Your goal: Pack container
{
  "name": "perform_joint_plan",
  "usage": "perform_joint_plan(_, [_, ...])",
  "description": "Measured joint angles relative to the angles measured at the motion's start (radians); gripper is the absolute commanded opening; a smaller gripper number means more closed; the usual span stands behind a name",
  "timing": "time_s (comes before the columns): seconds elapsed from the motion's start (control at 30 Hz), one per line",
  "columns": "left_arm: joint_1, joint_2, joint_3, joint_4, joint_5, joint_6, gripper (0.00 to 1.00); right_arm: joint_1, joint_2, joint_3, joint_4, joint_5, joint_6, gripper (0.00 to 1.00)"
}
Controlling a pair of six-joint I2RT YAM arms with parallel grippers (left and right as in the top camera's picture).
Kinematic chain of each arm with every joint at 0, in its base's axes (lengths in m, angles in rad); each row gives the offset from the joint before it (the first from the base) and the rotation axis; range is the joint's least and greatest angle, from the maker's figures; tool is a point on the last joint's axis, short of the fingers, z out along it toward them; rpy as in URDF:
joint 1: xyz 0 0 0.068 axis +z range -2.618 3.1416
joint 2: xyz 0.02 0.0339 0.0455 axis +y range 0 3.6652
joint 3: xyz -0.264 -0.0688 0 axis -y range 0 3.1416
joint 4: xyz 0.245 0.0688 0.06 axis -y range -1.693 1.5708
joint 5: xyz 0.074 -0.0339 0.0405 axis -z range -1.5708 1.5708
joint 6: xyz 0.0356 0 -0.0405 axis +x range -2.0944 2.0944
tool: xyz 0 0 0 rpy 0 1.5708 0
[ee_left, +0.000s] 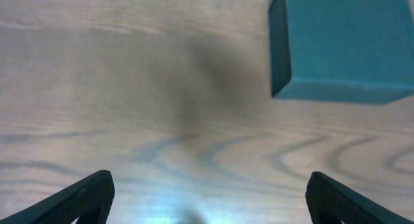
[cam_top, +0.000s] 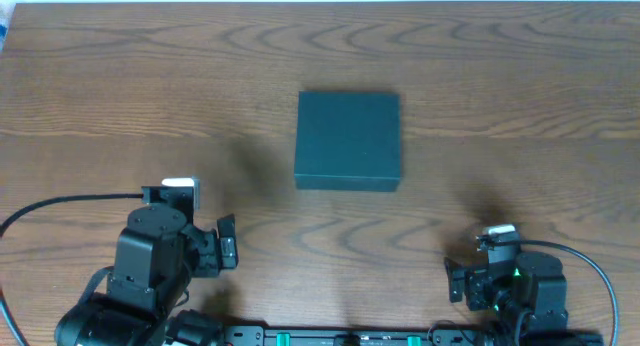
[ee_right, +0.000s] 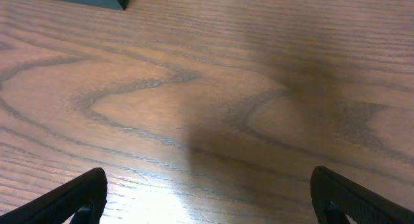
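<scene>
The closed teal container [cam_top: 348,138] sits mid-surface [cam_top: 120,76], within both arms' reach; left gripper [ee_left: 210,188] and right gripper [ee_right: 208,185] hover wide open, empty.

1. Obstacle: container [cam_top: 348,141], closed, middle of table [cam_top: 520,76], well apart from every edge.
2. Open wood on all four sides of it; wide lanes toward left and right edges.
3. Near edge: left gripper [ee_left: 208,191] by near-left corner, right gripper [ee_right: 208,191] by near-right corner, both with jaws wide and only bare wood between them.
4. Bare strip between the two arms, straight up to the container's near side.
</scene>
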Motion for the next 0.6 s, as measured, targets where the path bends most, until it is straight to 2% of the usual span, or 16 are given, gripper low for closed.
perform_joint_plan(0.13, [0.035, -0.048, -0.063, 0.036, 0.002, 0.031, 0.96, 0.0, 0.0, 0.0, 0.0, 0.001, 0.0, 0.99])
perform_joint_plan(0.33, [0.106, -0.211, -0.288, 0.153, 0.031, 0.129, 0.96, 0.0, 0.0, -0.001, 0.0, 0.003, 0.001, 0.99])
perform_joint_plan(0.6, [0.142, -0.388, -0.472, 0.167, 0.046, 0.146, 0.96, 0.0, -0.001, -0.001, 0.0, 0.003, 0.003, 0.99])
